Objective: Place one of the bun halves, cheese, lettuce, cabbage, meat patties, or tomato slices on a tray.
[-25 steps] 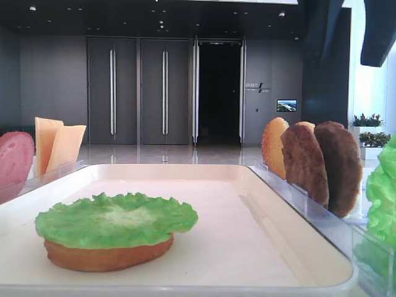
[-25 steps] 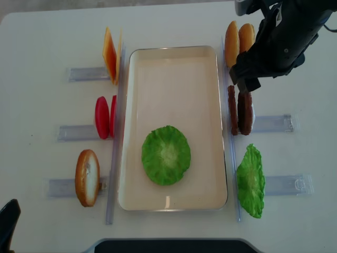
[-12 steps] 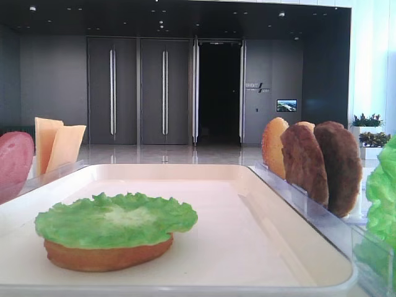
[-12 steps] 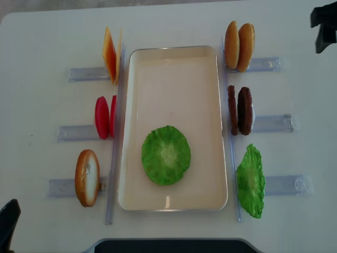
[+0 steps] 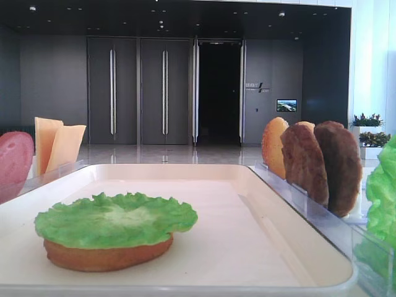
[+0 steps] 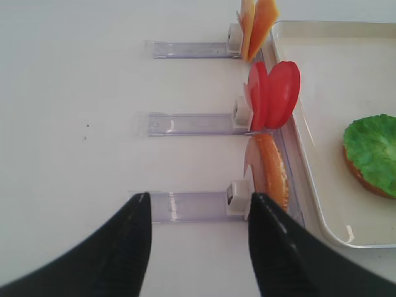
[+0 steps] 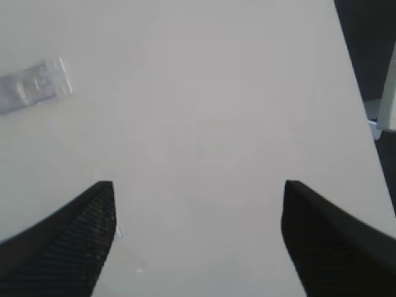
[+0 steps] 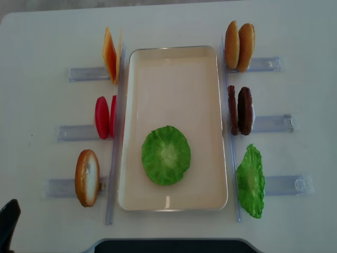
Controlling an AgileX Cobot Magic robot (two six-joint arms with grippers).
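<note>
The cream tray (image 8: 174, 89) lies in the middle of the table. On it a lettuce leaf (image 8: 166, 155) covers a bun half (image 5: 105, 257). Cheese (image 8: 110, 55), tomato slices (image 8: 105, 117) and a bun half (image 8: 87, 177) stand in holders to its left. Two bun halves (image 8: 239, 46), meat patties (image 8: 239, 110) and another lettuce leaf (image 8: 250, 181) are on its right. My left gripper (image 6: 199, 197) is open and empty, just short of the left bun half (image 6: 271, 173). My right gripper (image 7: 198, 183) is open over bare table and holds nothing.
Clear plastic holder rails (image 8: 274, 123) stick out from both long sides of the tray. One rail end (image 7: 34, 86) shows ahead-left of the right gripper. The table's right edge (image 7: 356, 93) runs near it. A dark part of the left arm (image 8: 7, 227) sits at the bottom-left corner.
The right arm, which hung over the buns and patties a second ago, has drawn away to the upper right and left the overhead view. The food and left gripper have not moved.
</note>
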